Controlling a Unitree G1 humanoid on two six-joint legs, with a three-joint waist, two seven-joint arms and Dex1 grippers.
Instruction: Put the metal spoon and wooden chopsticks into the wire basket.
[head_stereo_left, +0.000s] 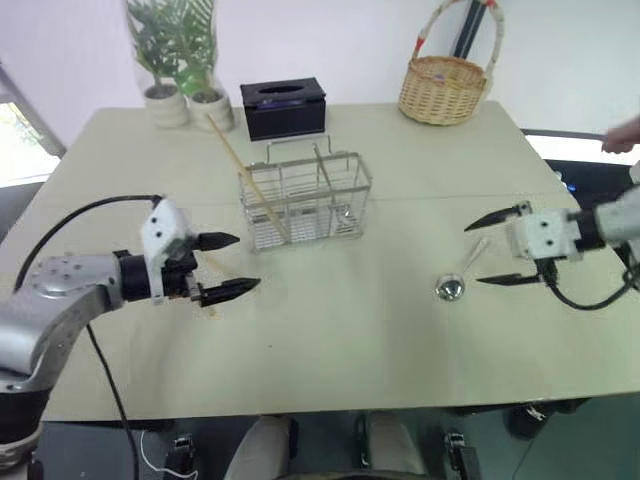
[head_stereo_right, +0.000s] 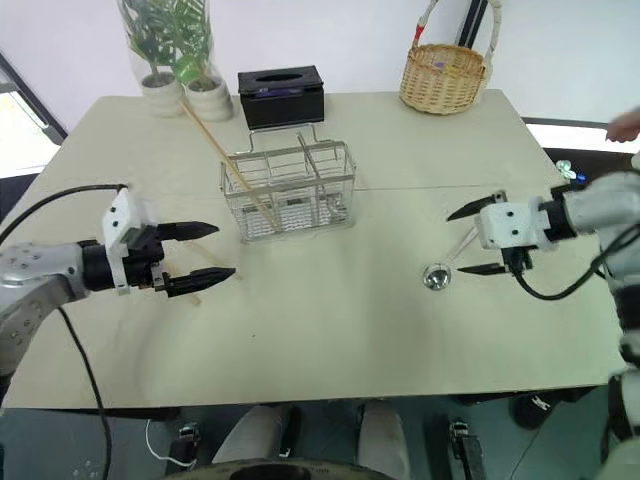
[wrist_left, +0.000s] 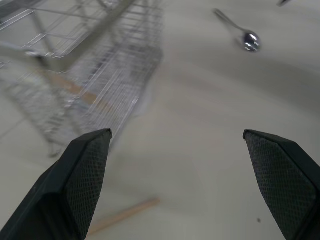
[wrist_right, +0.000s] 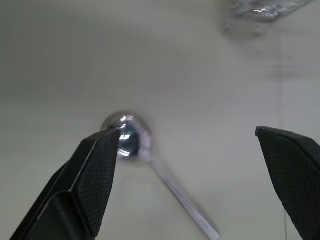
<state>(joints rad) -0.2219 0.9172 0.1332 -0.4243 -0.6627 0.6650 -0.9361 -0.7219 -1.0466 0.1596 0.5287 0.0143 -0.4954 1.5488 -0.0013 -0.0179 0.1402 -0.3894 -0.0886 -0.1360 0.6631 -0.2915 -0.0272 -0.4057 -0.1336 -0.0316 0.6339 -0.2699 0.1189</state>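
Note:
The wire basket (head_stereo_left: 305, 200) stands mid-table, with one of the wooden chopsticks (head_stereo_left: 250, 180) leaning in its left part and sticking out toward the back left. Another chopstick (wrist_left: 125, 215) lies on the table, just under my left gripper (head_stereo_left: 245, 263). That gripper is open and empty, and it hovers left of and in front of the basket, pointing right. The metal spoon (head_stereo_left: 452, 285) lies on the table to the right with its bowl toward me. My right gripper (head_stereo_left: 472, 255) hangs open and empty above the spoon (wrist_right: 131, 137).
A black tissue box (head_stereo_left: 285, 105) and two potted plants (head_stereo_left: 180, 95) stand behind the wire basket. A wicker basket (head_stereo_left: 445, 85) sits at the back right. A person's hand (head_stereo_left: 622, 135) shows at the right edge. Bare tabletop (head_stereo_left: 340, 320) lies between the grippers.

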